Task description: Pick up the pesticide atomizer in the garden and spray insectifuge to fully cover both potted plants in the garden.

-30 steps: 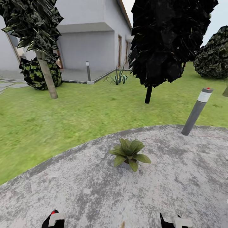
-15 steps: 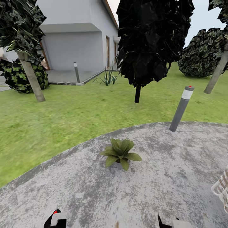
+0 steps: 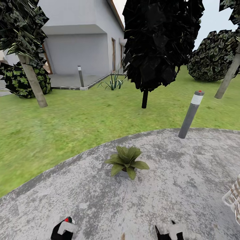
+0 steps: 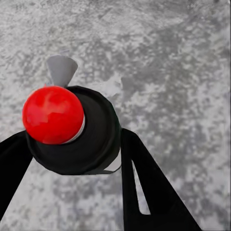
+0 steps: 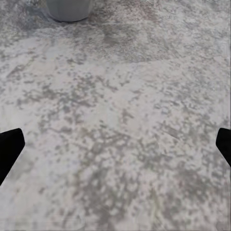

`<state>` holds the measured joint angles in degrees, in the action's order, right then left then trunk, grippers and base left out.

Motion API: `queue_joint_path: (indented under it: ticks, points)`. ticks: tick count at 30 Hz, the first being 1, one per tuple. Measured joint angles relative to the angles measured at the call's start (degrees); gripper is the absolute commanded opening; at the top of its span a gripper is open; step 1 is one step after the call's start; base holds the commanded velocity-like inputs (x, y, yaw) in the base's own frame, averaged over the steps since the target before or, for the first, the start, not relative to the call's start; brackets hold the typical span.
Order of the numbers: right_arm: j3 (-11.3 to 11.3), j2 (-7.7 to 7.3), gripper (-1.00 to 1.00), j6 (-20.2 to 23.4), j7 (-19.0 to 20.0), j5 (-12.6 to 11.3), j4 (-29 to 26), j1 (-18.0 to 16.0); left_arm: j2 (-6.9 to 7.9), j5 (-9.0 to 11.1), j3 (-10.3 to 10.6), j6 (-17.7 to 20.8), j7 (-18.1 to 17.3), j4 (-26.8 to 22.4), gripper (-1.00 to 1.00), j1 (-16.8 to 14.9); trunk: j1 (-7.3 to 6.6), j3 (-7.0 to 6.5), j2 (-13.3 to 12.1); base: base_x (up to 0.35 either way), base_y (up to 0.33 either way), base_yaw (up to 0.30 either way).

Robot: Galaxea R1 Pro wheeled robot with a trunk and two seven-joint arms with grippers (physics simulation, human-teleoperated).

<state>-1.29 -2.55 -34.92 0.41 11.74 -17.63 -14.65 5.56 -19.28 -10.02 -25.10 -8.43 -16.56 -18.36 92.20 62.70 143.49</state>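
Observation:
One potted plant [image 3: 126,162], a low green rosette, stands on the grey stone patio [image 3: 186,173] of the garden, straight ahead of me. My left gripper [image 3: 64,230] is low at the near edge, shut on the pesticide atomizer [image 4: 91,134]. In the left wrist view it is a dark round body with a red ball and a pale grey nozzle, gripped between the black fingers [image 4: 144,183]. My right gripper [image 3: 170,231] is open, its fingertips far apart over bare stone. A grey pot [image 5: 70,9] shows ahead of it in the right wrist view.
A grey bollard lamp [image 3: 190,115] leans at the patio's far right edge. A white slatted chair [image 3: 233,200] pokes in at the right. Lawn [image 3: 66,126] lies beyond, with a dark tree [image 3: 160,46], a palm trunk [image 3: 32,85], bushes and a house.
The camera swung right a second ago and has since held still. Both grippers have come up a little further into the head view.

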Motion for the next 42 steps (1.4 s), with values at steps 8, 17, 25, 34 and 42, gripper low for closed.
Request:
queue_joint_path:
  ticks: [8, 17, 25, 34, 42]
  points:
    - [0.8, -0.42, 1.00, 4.8, 5.7, 15.1, -5.5, -1.0, 1.79, -15.8, 0.2, 8.6, -24.3, -0.1, -1.00, -10.7, 0.00, 0.00, 0.0, 0.000, 0.000, 0.000]
    - [0.9, 0.05, 1.00, 11.0, 21.6, 25.6, -6.5, -8.0, 0.48, -28.8, 4.2, 13.5, -41.6, -0.3, -1.00, -18.6, 0.00, 0.00, 0.0, 0.000, 0.000, 0.000]
    - [0.9, 1.66, 1.00, 11.5, 32.2, 27.8, -8.0, -10.9, -1.84, -34.7, 6.2, 15.7, -47.6, -0.4, -1.00, -20.2, 0.00, 0.01, 0.0, 0.000, 0.000, 0.000]
    - [5.6, 4.78, -1.00, 11.6, 33.0, 27.7, -9.0, -11.2, -4.52, -37.2, 8.1, 15.7, -48.3, -0.4, -1.00, -20.3, 0.00, 0.01, 0.0, 0.000, 0.000, 0.000]
    - [6.9, 6.83, -1.00, 11.7, 37.0, 27.8, -9.8, -11.8, -7.46, -37.4, 10.2, 15.4, -48.1, -0.5, -1.00, -20.4, 0.00, 0.01, 0.0, 0.000, 0.000, 0.000]
